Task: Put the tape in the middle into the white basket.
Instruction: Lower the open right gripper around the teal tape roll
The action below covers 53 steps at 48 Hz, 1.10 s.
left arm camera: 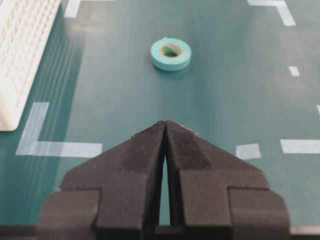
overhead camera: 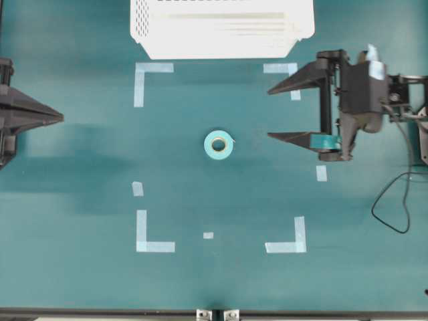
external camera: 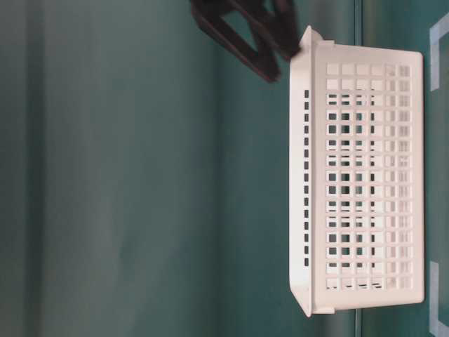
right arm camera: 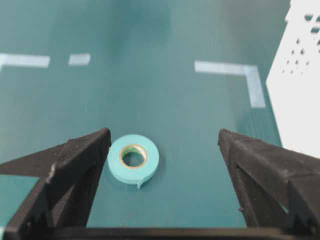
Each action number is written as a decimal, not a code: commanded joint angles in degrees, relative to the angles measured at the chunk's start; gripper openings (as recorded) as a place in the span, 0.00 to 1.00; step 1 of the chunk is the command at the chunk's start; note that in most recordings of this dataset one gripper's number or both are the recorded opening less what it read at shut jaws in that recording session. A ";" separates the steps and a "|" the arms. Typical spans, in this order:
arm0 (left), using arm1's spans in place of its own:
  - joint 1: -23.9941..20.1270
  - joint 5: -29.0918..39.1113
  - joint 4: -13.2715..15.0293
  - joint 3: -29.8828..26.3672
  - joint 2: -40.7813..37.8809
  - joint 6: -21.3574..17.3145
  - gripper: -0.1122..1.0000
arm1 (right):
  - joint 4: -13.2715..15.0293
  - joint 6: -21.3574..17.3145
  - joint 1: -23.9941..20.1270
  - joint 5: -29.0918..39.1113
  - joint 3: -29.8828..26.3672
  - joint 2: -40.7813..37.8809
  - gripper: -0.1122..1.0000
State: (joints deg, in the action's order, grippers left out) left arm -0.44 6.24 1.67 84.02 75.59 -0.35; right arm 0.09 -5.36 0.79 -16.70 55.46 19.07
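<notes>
Your right gripper [overhead camera: 269, 112] fingers spread wide (holding nothing), near small teal tape roll [overhead camera: 219, 144], left gripper [overhead camera: 61, 118] pinched closed, white mesh plastic basket [overhead camera: 221, 41] beyond.

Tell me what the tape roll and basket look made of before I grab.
The tape: matte teal wound film, likely vinyl or paper, on a tan cardboard-looking core. The white basket: seemingly rigid moulded plastic, slightly glossy, with square perforations.
</notes>
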 commanded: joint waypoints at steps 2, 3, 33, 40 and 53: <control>-0.26 -0.18 0.00 -0.35 0.35 0.09 0.01 | -0.09 -0.44 0.09 -0.70 -2.72 -2.64 0.98; -0.26 -0.18 -0.09 -0.26 0.44 0.09 0.01 | -0.09 -0.53 0.00 -0.70 -2.99 -3.08 0.98; -0.26 -2.46 0.00 3.43 4.39 0.18 0.01 | 0.00 -5.01 -0.53 -1.23 -5.54 -10.99 1.00; -0.26 -2.55 0.00 3.43 4.39 0.18 0.01 | 0.00 -5.01 -0.53 -1.32 -5.62 -12.04 1.00; -0.26 -2.46 0.00 3.43 4.39 0.18 0.01 | 0.00 -5.01 -0.62 -1.32 -7.38 -17.05 1.00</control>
State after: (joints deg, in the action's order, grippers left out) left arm -0.53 4.22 1.67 88.24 80.42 -0.26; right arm 0.09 -10.28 0.35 -17.40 49.83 2.37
